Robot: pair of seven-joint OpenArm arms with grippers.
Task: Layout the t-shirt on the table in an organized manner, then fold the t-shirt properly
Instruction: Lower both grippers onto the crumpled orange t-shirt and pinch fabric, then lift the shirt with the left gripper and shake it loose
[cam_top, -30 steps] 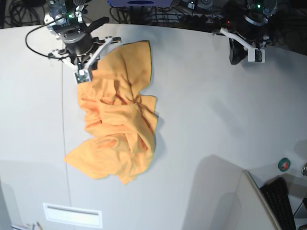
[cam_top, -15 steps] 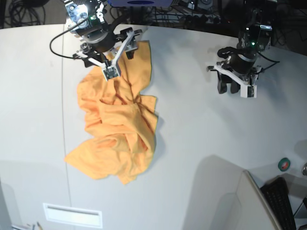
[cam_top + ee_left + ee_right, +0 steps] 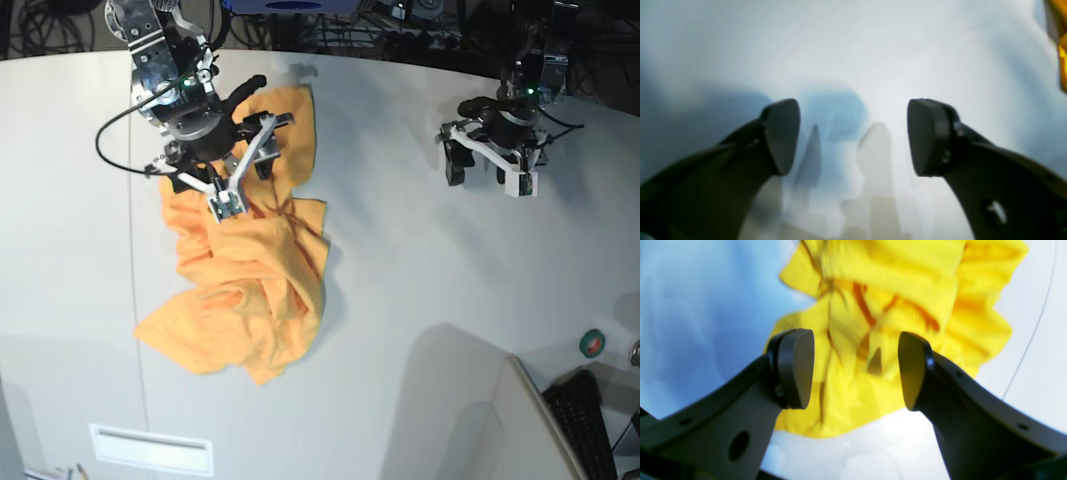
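The orange-yellow t-shirt (image 3: 245, 290) lies crumpled in a long heap on the left half of the white table (image 3: 420, 280), with no print showing. My right gripper (image 3: 245, 175) hovers open just over the heap's upper part. In the right wrist view its jaws (image 3: 857, 370) stand wide apart with wrinkled folds of the t-shirt (image 3: 907, 280) below them and nothing held. My left gripper (image 3: 487, 175) is open above bare tabletop at the far right, well away from the cloth. The left wrist view shows the left gripper (image 3: 853, 136) empty and a sliver of the t-shirt (image 3: 1062, 50) at the right edge.
A thin dark seam (image 3: 133, 300) runs down the table left of the shirt. A white label plate (image 3: 150, 448) sits near the front edge. A green tape roll (image 3: 592, 343), a keyboard (image 3: 585, 420) and a grey panel (image 3: 500, 420) are at the front right. Cables line the back edge.
Both grippers have gone from shut to open. The right gripper moved rightward and down over the shirt's upper folds. The left gripper came forward from the back edge over the table.
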